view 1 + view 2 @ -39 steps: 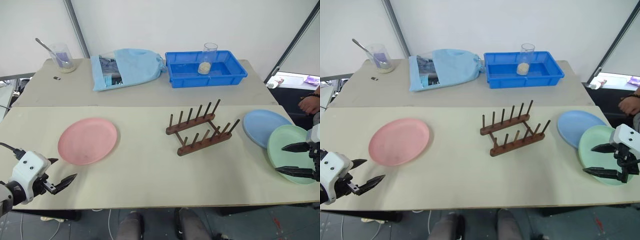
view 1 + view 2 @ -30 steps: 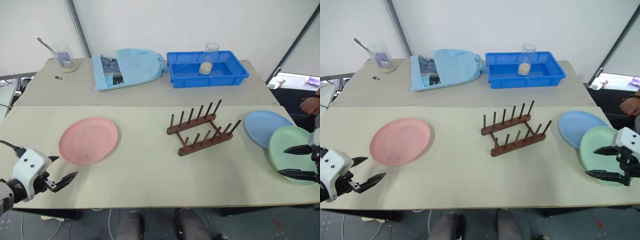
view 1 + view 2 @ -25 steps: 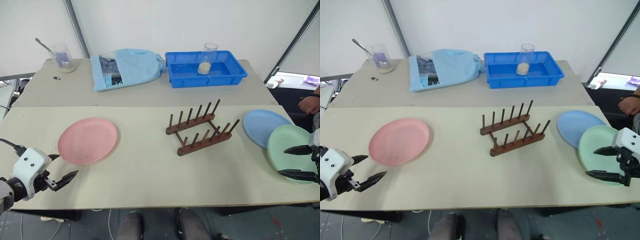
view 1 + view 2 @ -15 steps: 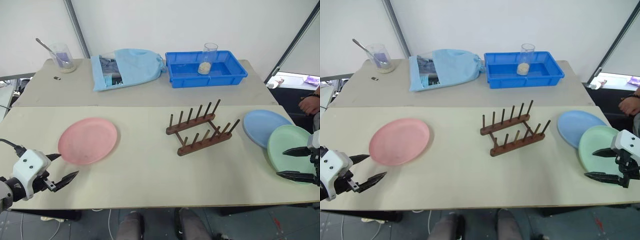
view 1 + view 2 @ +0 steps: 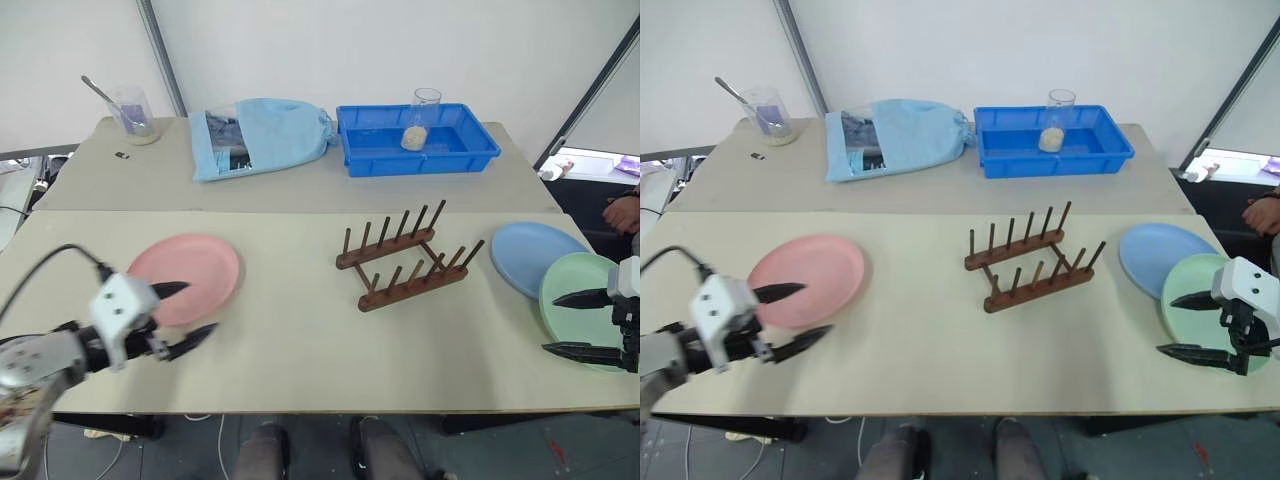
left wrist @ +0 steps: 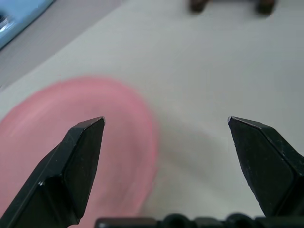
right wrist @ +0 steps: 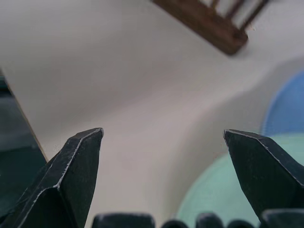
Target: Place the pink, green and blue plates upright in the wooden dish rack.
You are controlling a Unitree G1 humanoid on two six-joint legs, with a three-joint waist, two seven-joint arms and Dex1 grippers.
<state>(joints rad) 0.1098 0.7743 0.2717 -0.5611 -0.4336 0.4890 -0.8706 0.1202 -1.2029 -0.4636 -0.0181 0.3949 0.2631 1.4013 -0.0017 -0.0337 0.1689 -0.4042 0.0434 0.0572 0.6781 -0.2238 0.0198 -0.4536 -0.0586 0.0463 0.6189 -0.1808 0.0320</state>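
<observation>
Plates all lay flat on the table [image 5: 300,340], none racked yet: pink plate [image 5: 195,275] toward the left side, blue plate [image 5: 535,255] toward the right, green plate [image 5: 580,310] just in front of it and overlapping its near edge. Dish rack [image 5: 405,260] stood empty between pink and blue, pegs upright, well apart from the pink plate but close to the blue one.

Left gripper [image 5: 185,310] hung at the near right edge of the pink plate, fingers spread wide, one finger over the plate surface and the other over bare table beside the rim; nothing pinched. Right gripper [image 5: 1188,325] hung over the near left part of the green plate, fingers likewise spread wide and empty.

Judged as the reaching step, before any pick-up. Next move probably: left gripper going on past the pink plate to the left end of the dish rack, still empty. Called for later: lowering a spread gripper so the rim sits between the fingers, closing on the edge, tilting the plate upright, then carrying it to a gap between pegs. Thin, shallow rim flat on the table likely hard to get under; plate could slide rather than lift.

Farther back: blue tray [image 5: 420,140] holding a cup [image 5: 424,107], light-blue bag [image 5: 260,135], beaker [image 5: 135,112] with a spoon.
</observation>
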